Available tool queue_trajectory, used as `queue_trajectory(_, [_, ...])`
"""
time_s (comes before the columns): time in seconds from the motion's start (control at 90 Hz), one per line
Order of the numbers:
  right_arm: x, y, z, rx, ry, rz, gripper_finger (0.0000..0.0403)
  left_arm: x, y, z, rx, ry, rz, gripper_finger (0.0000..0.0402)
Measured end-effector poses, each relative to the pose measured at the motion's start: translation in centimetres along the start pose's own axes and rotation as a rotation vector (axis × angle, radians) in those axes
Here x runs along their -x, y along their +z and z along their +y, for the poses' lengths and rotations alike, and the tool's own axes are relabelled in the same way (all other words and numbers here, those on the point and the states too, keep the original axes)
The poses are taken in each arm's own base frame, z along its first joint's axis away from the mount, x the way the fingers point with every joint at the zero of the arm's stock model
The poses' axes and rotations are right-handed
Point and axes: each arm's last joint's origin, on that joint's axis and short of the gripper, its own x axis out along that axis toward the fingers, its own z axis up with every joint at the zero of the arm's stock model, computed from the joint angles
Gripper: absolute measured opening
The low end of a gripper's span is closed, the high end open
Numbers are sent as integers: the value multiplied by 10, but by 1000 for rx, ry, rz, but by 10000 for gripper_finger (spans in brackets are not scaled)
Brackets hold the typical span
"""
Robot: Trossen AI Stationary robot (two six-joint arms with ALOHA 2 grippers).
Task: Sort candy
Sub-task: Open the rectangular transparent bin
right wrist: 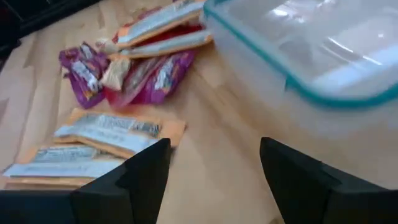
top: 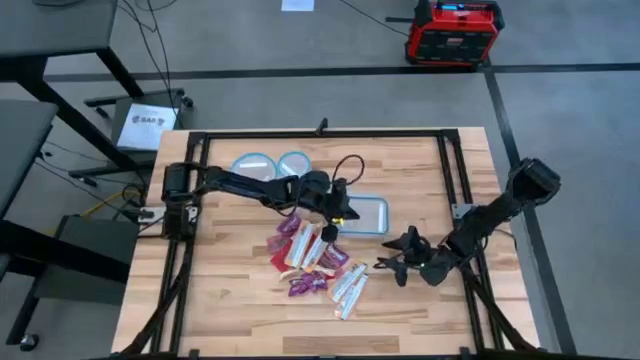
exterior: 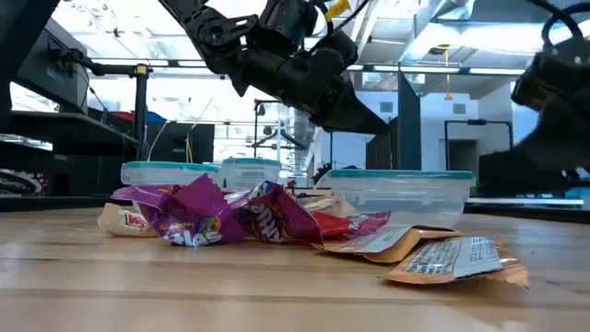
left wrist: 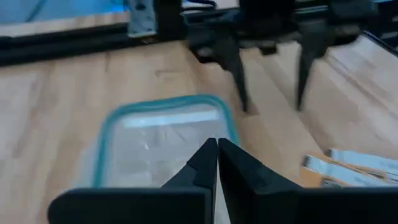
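- Above the rectangular container (top: 366,213), my left claw (top: 338,213) hovers, fingers pressed together, empty.
- Right claw (top: 392,262) spread, beside the candy (top: 315,258) on the desk (top: 230,300).

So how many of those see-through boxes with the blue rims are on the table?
3: two round containers sit side by side at the table's far edge, and one rectangular container sits nearer the middle, beside the candy pile.
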Motion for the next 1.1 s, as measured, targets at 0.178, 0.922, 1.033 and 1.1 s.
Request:
queue_trajectory(0.178, [-16,-10,-2,-4,-51,-79,234,-5,-6,5,-10,1,-13,0])
queue_trajectory(0.922, [-35,-9,-24,-58,-32,-198,234,-57,-38,14,-15,-333,42,0])
queue_trajectory(1.033, [-35,-3,-25,-36,9,-211,234,-57,-39,13,-4,-339,45,0])
queue_trajectory(1.1, [-38,2,-24,-31,55,-210,233,-57,-38,13,-1,-344,49,0])
